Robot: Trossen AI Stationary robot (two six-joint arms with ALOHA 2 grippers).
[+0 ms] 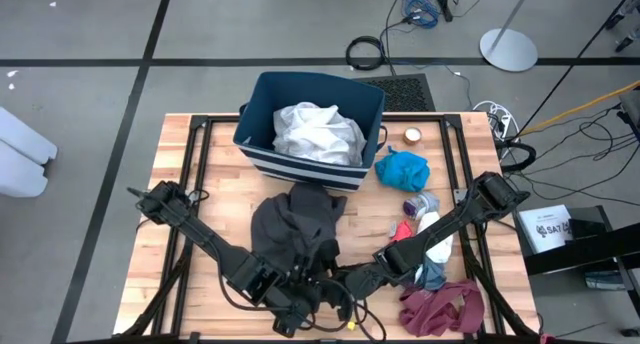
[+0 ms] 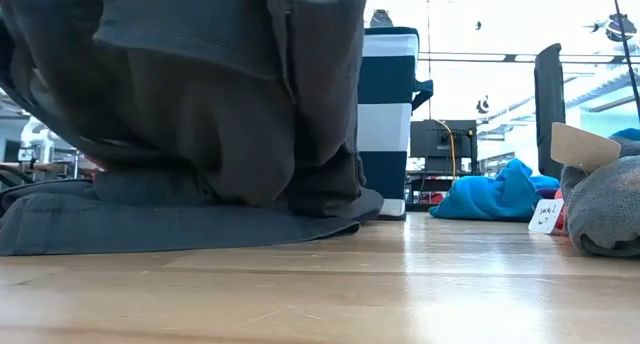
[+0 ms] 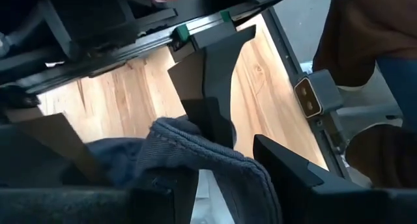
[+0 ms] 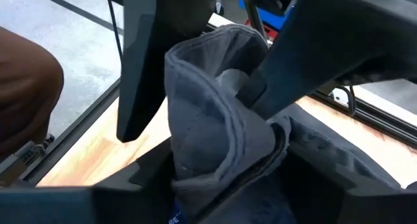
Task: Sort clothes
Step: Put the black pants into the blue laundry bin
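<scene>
Mid-sort at counter [image 1: 200, 174] edge | left claw [image 3: 195, 185] clamped on dark grey garment [image 1: 297, 224], right claw still closing on it | next: lay it out on the table, judged.

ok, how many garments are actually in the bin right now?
1 visible: a white garment bunched in the bin. Others could be hidden under it. The grey top, blue top and maroon top lie on the table.
</scene>
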